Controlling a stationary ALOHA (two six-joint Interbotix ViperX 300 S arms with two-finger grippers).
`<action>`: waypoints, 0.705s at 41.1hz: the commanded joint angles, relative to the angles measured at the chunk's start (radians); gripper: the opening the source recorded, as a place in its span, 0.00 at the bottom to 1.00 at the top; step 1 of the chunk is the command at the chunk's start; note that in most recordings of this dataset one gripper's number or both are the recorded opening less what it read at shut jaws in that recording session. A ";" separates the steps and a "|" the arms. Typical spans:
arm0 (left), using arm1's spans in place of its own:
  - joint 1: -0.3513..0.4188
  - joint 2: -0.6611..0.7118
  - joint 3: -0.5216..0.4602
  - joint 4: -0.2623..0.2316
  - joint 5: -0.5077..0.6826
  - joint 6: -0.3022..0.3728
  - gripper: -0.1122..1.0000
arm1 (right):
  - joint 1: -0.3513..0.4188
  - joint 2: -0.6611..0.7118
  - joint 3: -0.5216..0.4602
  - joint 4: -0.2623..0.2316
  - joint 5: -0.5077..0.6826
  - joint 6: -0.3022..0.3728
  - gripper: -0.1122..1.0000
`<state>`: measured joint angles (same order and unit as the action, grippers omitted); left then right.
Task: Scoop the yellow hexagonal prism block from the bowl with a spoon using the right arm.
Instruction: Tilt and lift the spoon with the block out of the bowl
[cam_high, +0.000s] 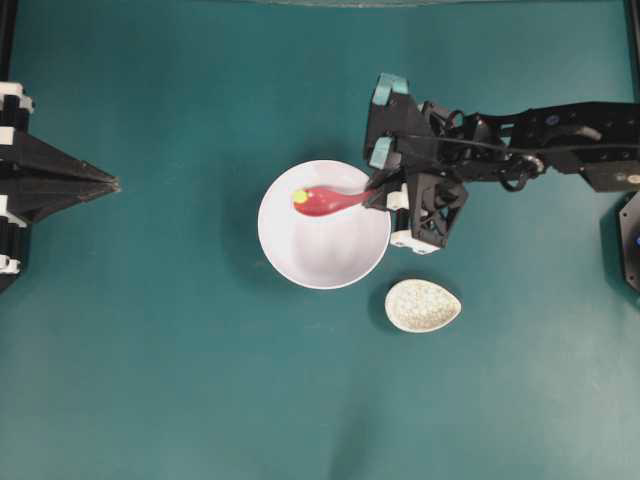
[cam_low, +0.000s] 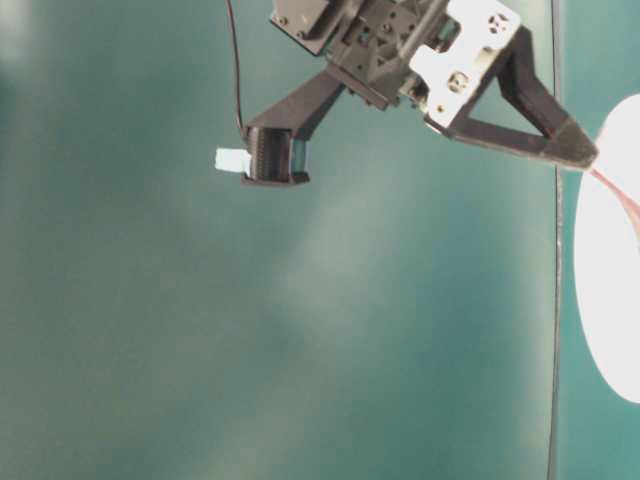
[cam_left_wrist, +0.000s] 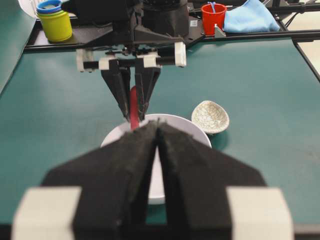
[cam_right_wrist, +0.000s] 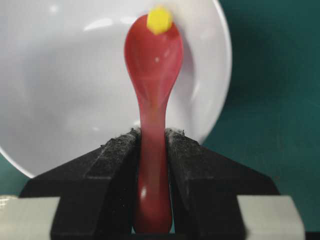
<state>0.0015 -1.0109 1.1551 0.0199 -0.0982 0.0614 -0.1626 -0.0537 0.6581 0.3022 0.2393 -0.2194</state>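
My R gripper (cam_right_wrist: 152, 145) clamped on spoon (cam_high: 335, 198) handle. Spoon's long axis runs left-right in overhead view, scoop pointing left, over the bowl (cam_high: 330, 265), handle end at bowl's right rim. Yellow block (cam_high: 300, 196) at scoop's far tip, left part of bowl; can't tell if in scoop or just touching. Spoon rest (cam_high: 423, 305) near bowl, lower right. My L gripper (cam_high: 105, 184) closed, empty, well apart at left.

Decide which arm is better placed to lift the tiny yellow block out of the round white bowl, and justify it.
Right. The right gripper already clamps the glossy red spoon, whose scoop tip meets the yellow block inside the white bowl. The left gripper is shut, empty and well away from the bowl.
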 joint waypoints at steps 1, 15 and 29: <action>0.002 0.005 -0.018 0.003 -0.009 0.000 0.17 | -0.005 -0.038 -0.002 -0.006 -0.020 0.000 0.32; 0.002 0.005 -0.018 0.003 -0.008 0.000 0.17 | -0.005 -0.058 0.018 -0.005 -0.063 -0.005 0.32; 0.002 0.005 -0.018 0.003 -0.006 0.000 0.17 | 0.029 -0.123 0.081 -0.005 -0.143 -0.009 0.32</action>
<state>0.0031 -1.0109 1.1551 0.0199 -0.0982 0.0614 -0.1488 -0.1350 0.7332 0.2976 0.1350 -0.2270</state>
